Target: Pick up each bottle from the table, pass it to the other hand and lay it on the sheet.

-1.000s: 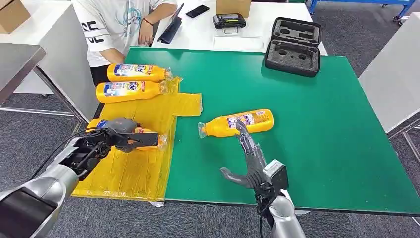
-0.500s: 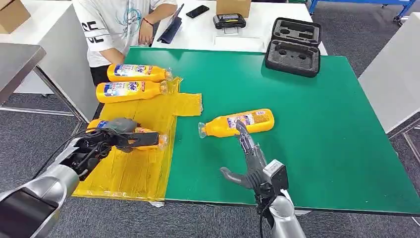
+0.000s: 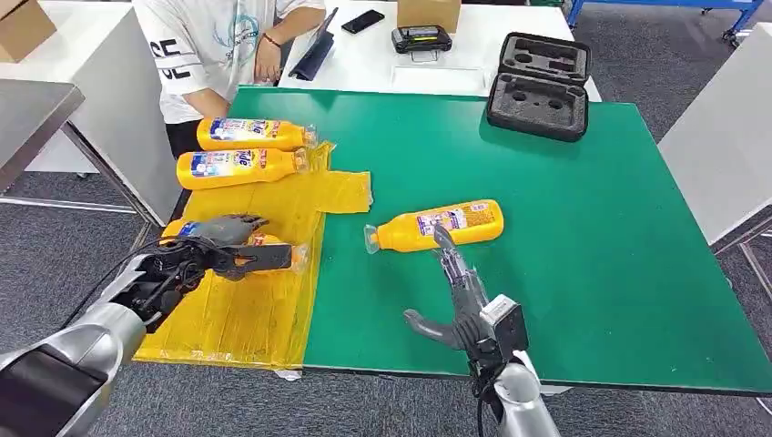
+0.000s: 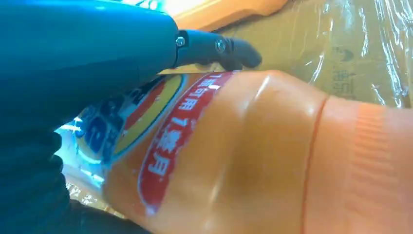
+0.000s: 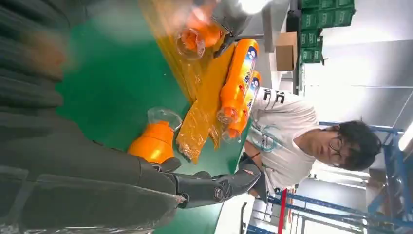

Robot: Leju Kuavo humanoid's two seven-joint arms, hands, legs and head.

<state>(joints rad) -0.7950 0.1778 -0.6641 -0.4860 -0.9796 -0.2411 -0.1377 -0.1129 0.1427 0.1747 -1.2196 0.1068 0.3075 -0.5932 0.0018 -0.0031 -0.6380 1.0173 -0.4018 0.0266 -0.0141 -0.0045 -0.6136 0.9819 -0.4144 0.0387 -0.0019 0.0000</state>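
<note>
While the robot stood at the near edge, the wide green rectangular table (image 3: pixel 583 237) took most of the room in front of it. On the table's left part lay the crinkled yellow plastic sheet (image 3: pixel 264 309), reaching over the near left corner. A person in a white printed T-shirt (image 3: pixel 214 45) sat behind the far left corner of the table. At the far side of the green top rested an open black foam-lined case (image 3: pixel 539 84).

Two orange plastic bottles with blue labels (image 3: pixel 250 134) (image 3: pixel 238 167) lay side by side at the far end of the sheet, their clear caps pointing to the right. A third orange bottle (image 3: pixel 264 250) lay on the sheet nearer to the robot, and the left hand (image 3: pixel 223 246) was around it, thumb along one side and dark fingers (image 4: pixel 229 48) over the label; I could not tell how firm the grip was.

A fourth orange bottle with a clear cap (image 3: pixel 437 225) lay on its side on the bare green top, just right of the sheet. The right hand (image 3: pixel 455 291) was wide, holding nothing, its fingertips well above the table and not touching this bottle.
</note>
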